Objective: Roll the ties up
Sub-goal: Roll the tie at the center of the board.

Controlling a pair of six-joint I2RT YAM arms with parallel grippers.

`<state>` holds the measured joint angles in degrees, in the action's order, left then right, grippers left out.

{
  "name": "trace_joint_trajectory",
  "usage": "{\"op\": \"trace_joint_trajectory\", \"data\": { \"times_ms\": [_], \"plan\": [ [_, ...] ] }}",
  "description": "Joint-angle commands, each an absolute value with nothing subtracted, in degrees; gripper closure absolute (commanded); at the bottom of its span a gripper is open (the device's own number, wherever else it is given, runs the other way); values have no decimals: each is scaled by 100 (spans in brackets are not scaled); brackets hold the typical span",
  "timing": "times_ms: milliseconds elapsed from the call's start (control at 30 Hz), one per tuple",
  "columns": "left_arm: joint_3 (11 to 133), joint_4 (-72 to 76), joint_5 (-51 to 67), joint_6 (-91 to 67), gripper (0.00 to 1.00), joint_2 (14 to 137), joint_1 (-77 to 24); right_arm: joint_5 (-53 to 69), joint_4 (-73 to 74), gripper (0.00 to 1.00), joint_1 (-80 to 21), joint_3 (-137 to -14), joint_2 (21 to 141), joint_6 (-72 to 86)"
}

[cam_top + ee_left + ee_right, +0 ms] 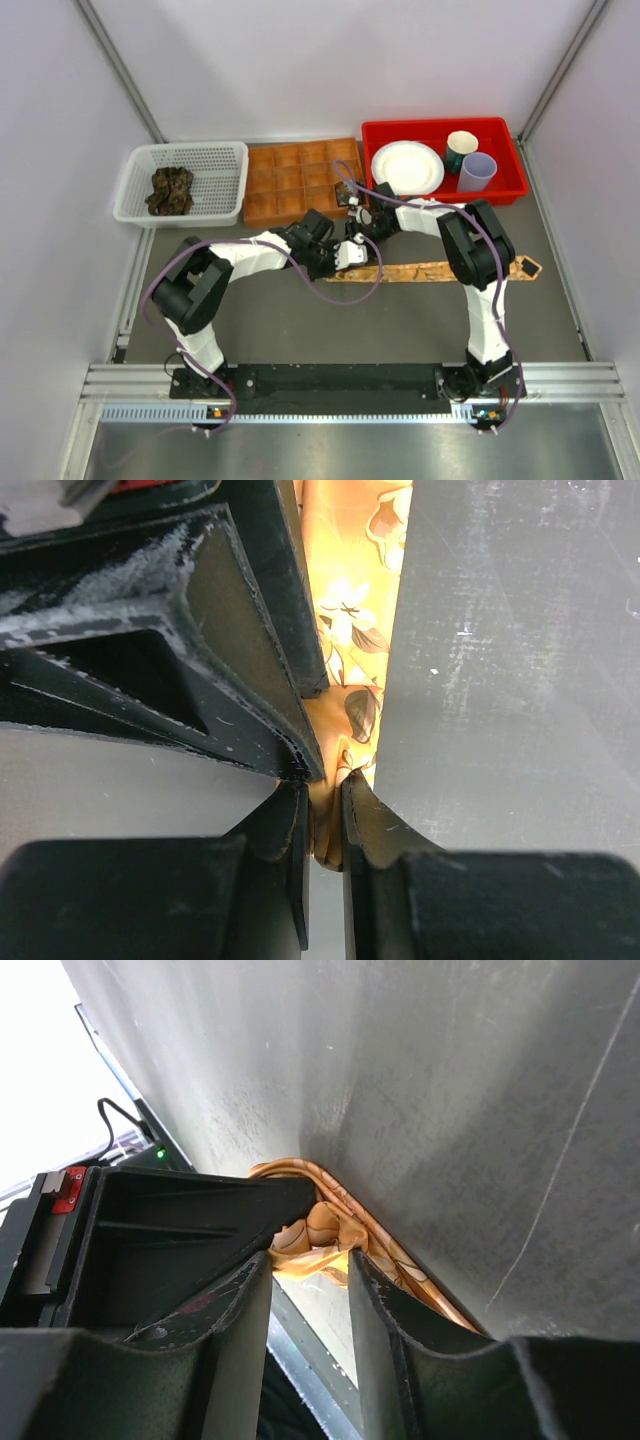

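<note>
The overhead view is evenly bright and sharp, with soft shadows under the arms and a pale sheen on the metal sheet [350,450] at 6 o'clock. In the left wrist view the tie [350,590] glows saturated orange, and the foreground at 6 o'clock is soft. The right wrist view blows out white at 10 o'clock.

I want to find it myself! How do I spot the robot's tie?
Look at the brown compartment tray at the back of the grey table. Right in front of it lies a long tan-orange flowered fabric tie, stretched flat toward the right. The other dark ties sit bunched in the white plastic basket.
</note>
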<state>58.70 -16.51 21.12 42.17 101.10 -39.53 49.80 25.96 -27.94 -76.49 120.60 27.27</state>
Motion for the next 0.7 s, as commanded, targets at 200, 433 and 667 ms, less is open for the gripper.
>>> {"op": "trace_joint_trajectory", "data": {
  "times_ms": [200, 433, 667],
  "plan": [
    [5686, -2039, 1872, 4386, 100, 10222, -3937, 5071, 2725, 62, -2962, -7629, 11856, 2777],
    [5722, -2065, 1863, 4386, 100, 10257, -3937, 5124, 2408, 66, -3050, -7646, 12208, 2944],
    [5730, -2100, 1890, 4307, 100, 10248, -3937, 5010, 2716, 100, -3032, -7708, 12524, 2558]
  ]
}}
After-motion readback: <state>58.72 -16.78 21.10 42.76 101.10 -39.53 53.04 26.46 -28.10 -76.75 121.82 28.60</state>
